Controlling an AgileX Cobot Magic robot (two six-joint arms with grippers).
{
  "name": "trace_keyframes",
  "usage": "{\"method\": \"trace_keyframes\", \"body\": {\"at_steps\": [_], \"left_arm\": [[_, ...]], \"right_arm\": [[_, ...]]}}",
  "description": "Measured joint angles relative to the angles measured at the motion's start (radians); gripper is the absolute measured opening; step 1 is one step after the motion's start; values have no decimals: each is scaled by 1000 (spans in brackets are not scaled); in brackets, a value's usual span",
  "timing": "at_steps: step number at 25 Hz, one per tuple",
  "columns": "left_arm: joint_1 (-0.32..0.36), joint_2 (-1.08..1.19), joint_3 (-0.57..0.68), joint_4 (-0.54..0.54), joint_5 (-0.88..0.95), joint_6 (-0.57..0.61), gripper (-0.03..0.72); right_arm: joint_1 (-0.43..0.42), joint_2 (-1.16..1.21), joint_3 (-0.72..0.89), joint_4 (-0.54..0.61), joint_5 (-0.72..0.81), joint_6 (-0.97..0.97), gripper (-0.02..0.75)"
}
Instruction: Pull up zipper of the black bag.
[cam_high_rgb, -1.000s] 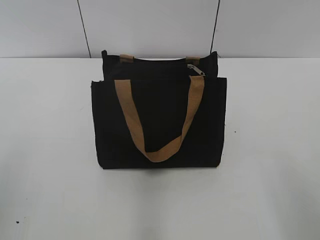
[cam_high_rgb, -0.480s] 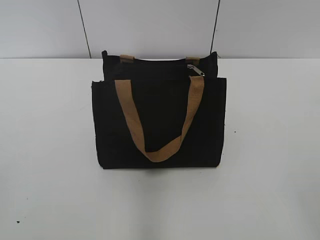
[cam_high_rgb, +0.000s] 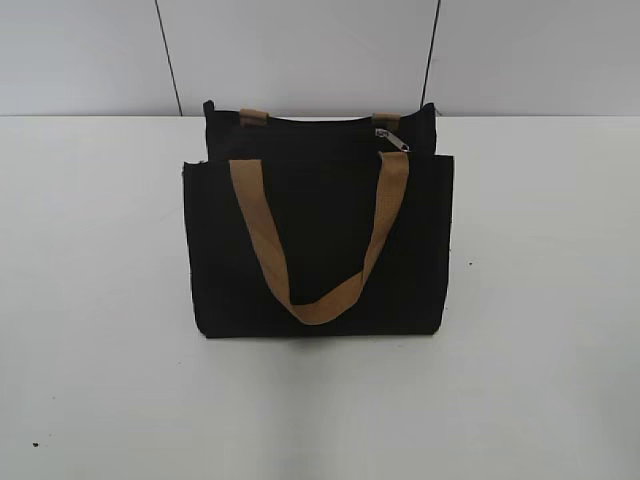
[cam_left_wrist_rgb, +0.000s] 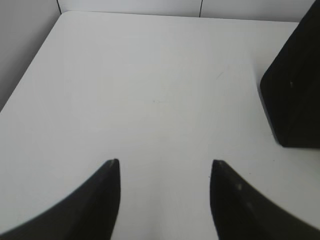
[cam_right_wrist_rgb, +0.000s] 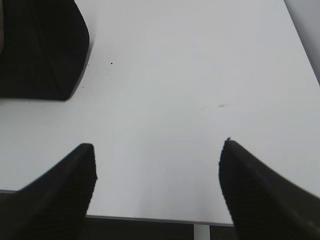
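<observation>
The black bag (cam_high_rgb: 318, 245) stands upright in the middle of the white table, its tan strap handle (cam_high_rgb: 318, 300) hanging down the front panel. The small silver zipper (cam_high_rgb: 393, 139) sits at the top right of the bag's opening. Neither arm shows in the exterior view. In the left wrist view my left gripper (cam_left_wrist_rgb: 165, 162) is open and empty over bare table, with the bag's corner (cam_left_wrist_rgb: 295, 100) at the right edge. In the right wrist view my right gripper (cam_right_wrist_rgb: 157, 145) is open and empty near the table's front edge, with the bag's corner (cam_right_wrist_rgb: 40, 50) at the upper left.
The white table (cam_high_rgb: 100, 300) runs to a pale wall with two dark vertical seams (cam_high_rgb: 167, 55) behind the bag. The table's front edge (cam_right_wrist_rgb: 150, 219) shows below my right gripper. A small dark speck (cam_high_rgb: 35, 444) lies at the front left.
</observation>
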Motion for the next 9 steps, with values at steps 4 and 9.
{"method": "trace_keyframes", "body": {"at_steps": [4, 9], "left_arm": [[0, 0, 0, 0, 0, 0, 438], [0, 0, 0, 0, 0, 0, 438]], "right_arm": [[0, 0, 0, 0, 0, 0, 585], [0, 0, 0, 0, 0, 0, 584]]}}
